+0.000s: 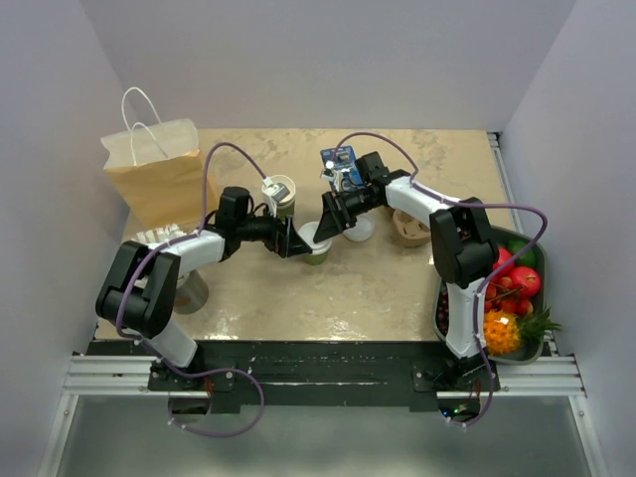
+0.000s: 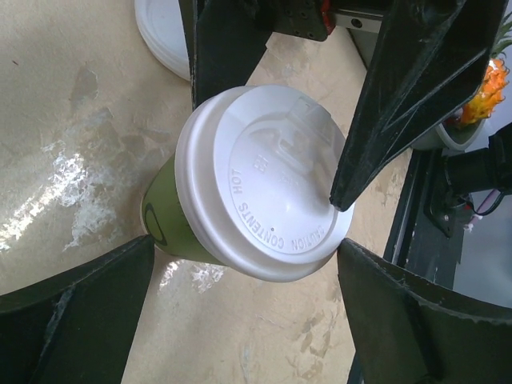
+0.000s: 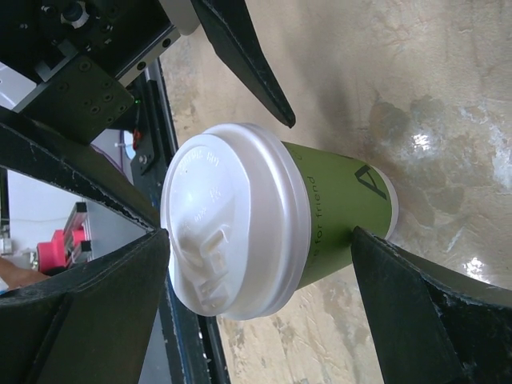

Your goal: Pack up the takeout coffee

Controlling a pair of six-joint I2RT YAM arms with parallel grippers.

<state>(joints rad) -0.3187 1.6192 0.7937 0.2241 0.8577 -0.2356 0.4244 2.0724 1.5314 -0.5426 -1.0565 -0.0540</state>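
Top external: olive-green paper cup with white plastic lid (image 1: 317,244) upright on beige table (image 1: 383,288), straddled by left pincer (image 2: 246,242) and right pincer (image 3: 262,234), both spread wide, nothing gripped. Grasp judged pending; closure on cup, then transfer into brown paper bag (image 1: 159,177) required.

The takeout coffee (image 1: 317,245) is stood upright on the table (image 1: 368,288), near its middle. It is flanked by the left gripper (image 1: 299,242) on its left and the right gripper (image 1: 328,225) on its right and slightly behind, with the spread fingers of both set around it. An unlidded cup (image 1: 282,193) is placed behind it and a stack of lids (image 1: 360,231) just to its right. A paper bag (image 1: 159,177) is stood at the far left, and a tray of fruit (image 1: 437,313) is set at the near right edge.
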